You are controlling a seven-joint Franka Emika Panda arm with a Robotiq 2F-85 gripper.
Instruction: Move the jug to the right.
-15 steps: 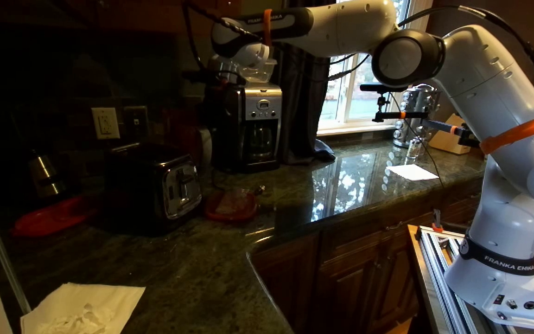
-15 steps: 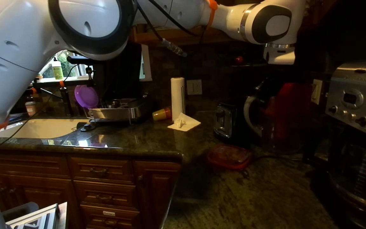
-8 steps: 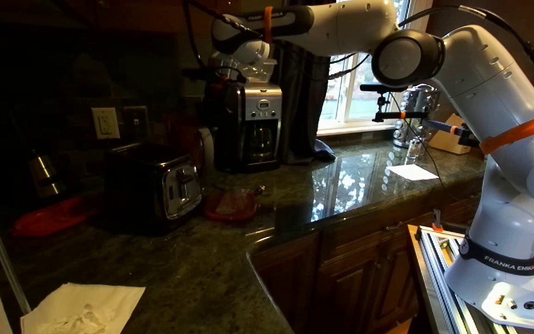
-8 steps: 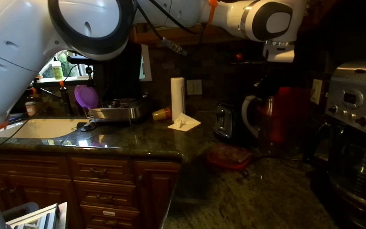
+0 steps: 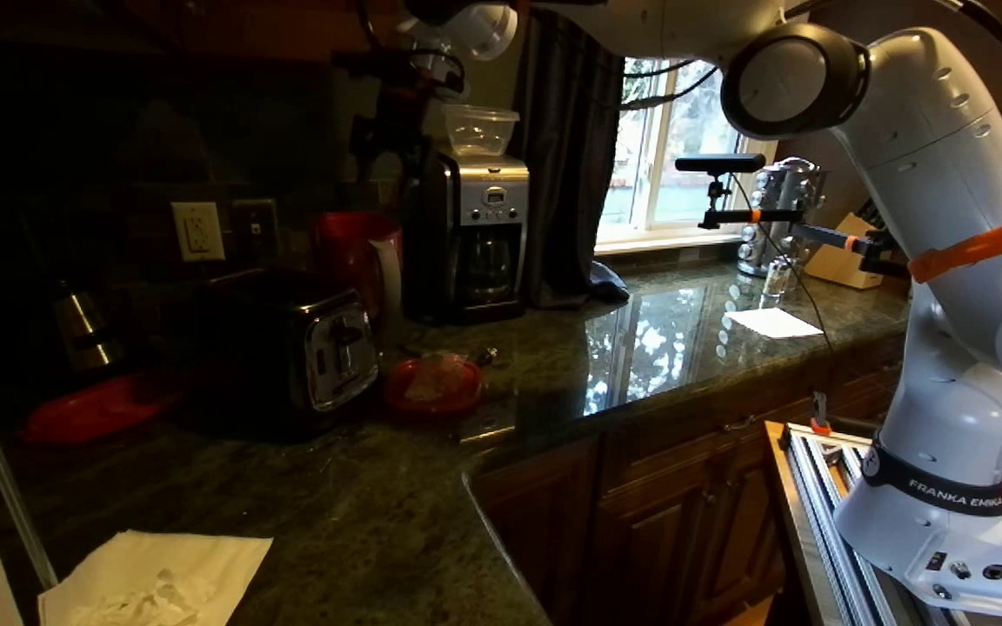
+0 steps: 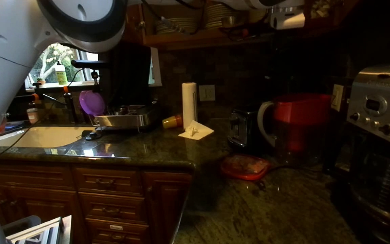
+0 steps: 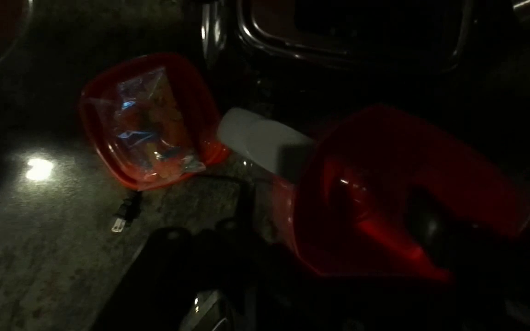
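Observation:
The jug [image 6: 301, 108] stands upright on the counter, with a red upper part, a clear lower part and a pale looped handle [image 6: 265, 125]. An exterior view shows the jug [image 5: 357, 248] behind the toaster, beside the coffee maker. My gripper [image 5: 390, 169] is above the jug, dark, with its fingers apart and clear of the rim. In the wrist view I look down into the red top of the jug [image 7: 375, 151], its handle [image 7: 265, 138] pointing toward a red dish. A dark finger [image 7: 428, 225] shows over the jug; the rest of the gripper is lost in shadow.
A toaster [image 5: 344, 348] and a coffee maker [image 5: 494, 200] flank the jug. In front lies the red dish [image 6: 245, 167] with a plastic bag in it, near a power plug [image 7: 122, 218]. A shelf with plates [image 6: 178, 26] hangs overhead. A red plate [image 5: 101, 407] lies beyond the toaster.
The jug came down slightly between the two earlier moments and has stayed there since. My gripper has opened, let go of it and risen well above; the jug's red top is now uncovered.

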